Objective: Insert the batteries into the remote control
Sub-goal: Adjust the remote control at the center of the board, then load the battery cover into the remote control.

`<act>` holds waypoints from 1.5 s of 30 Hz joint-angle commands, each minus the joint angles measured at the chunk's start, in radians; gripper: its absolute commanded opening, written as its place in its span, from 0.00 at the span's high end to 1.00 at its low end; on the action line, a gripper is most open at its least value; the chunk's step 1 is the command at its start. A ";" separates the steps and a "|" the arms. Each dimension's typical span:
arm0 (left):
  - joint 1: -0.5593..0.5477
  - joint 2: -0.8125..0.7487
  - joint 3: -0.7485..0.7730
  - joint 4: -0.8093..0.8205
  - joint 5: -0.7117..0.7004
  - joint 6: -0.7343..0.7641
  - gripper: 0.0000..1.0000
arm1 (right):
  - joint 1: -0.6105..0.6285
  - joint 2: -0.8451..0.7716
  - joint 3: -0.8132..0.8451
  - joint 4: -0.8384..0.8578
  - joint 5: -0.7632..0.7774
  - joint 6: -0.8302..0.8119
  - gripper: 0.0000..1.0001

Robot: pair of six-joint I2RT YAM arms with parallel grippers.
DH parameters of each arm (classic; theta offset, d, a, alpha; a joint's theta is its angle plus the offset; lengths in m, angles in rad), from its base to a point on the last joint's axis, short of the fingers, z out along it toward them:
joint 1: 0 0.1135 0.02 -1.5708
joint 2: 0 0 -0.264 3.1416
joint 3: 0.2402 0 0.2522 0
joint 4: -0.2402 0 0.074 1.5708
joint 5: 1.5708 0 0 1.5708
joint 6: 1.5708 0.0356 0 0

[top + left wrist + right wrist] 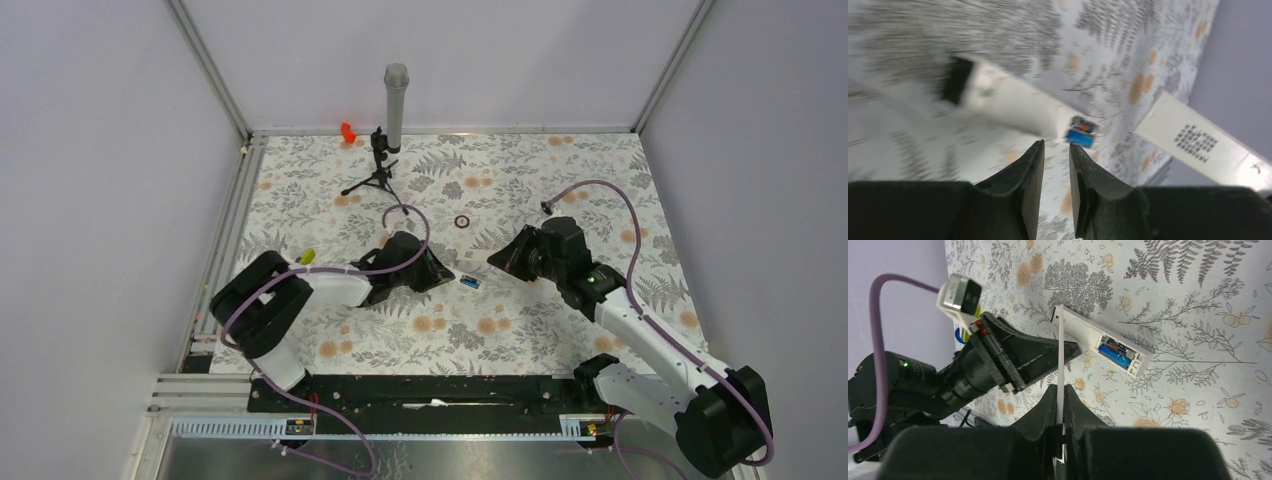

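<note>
The remote control [1083, 330] is a slim white bar lying flat on the floral table, its back compartment open. The blue batteries [1115, 354] lie inside that compartment near one end. They also show in the left wrist view [1081, 136], blurred, at the end of the remote control [1013, 100]. My left gripper [1056, 145] is slightly open and empty, its tips just short of the remote. My right gripper [1060, 390] is shut on a thin white cover panel [1060, 350], held edge-on above the table. In the top view the left gripper [445, 275] hides most of the remote [468, 282].
A small tripod [380, 165] with a grey cylinder [396, 100] stands at the back, and a red piece [347, 131] lies by the back edge. A small ring [462, 221] lies mid-table. A yellow-green bar [307, 256] sits by the left arm.
</note>
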 commanded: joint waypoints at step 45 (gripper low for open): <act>0.376 -0.071 -0.015 -0.063 0.343 0.250 0.35 | -0.006 0.497 -0.218 0.600 -0.159 0.443 1.00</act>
